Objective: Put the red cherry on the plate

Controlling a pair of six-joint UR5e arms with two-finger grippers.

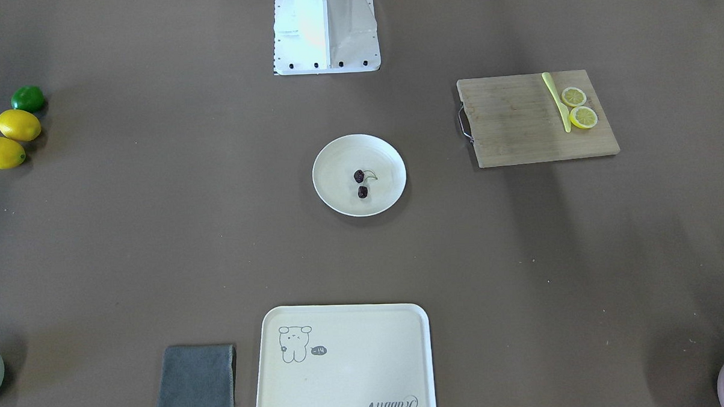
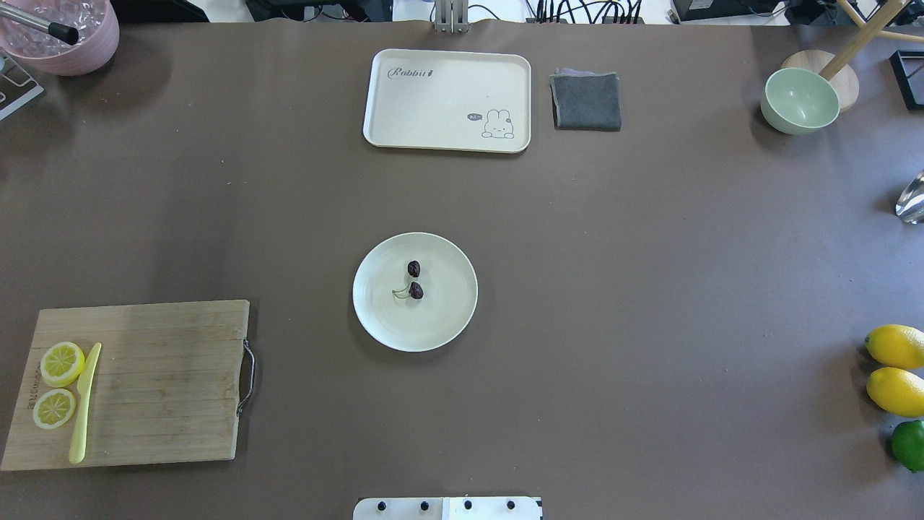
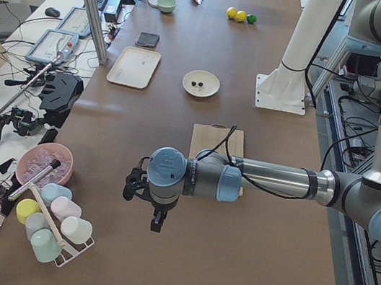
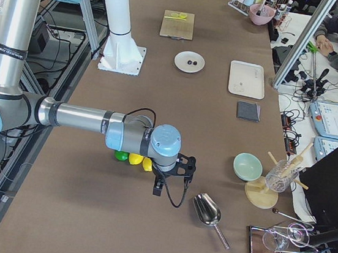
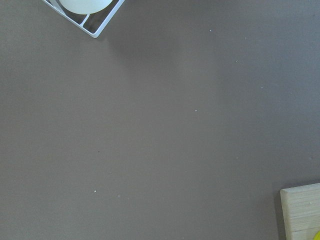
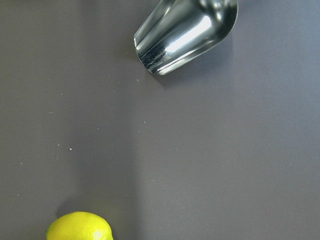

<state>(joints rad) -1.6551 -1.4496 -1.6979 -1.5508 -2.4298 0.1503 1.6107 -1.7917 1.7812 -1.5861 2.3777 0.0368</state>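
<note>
The red cherry (image 1: pixel 361 184) (image 2: pixel 414 280), a pair of small dark fruits on one green stem, lies inside the round cream plate (image 1: pixel 336 168) (image 2: pixel 447 318) at the table's middle. Neither gripper is near it. Only the exterior left view shows my left gripper (image 3: pixel 155 221), hanging over the bare table near that end, beyond the cutting board (image 3: pixel 217 147). My right gripper (image 4: pixel 157 189) appears only in the exterior right view, by the lemons (image 4: pixel 134 158) and a metal scoop (image 4: pixel 206 211). I cannot tell whether either is open or shut.
A wooden cutting board (image 2: pixel 144 383) carries lemon slices (image 2: pixel 61 362) and a yellow knife (image 2: pixel 83 404). The rabbit tray (image 2: pixel 447 97) and grey cloth (image 2: pixel 586 101) lie at the far edge. Two lemons (image 2: pixel 895 368), a lime (image 2: pixel 909 444) and a green bowl (image 2: pixel 800 100) occupy the right side.
</note>
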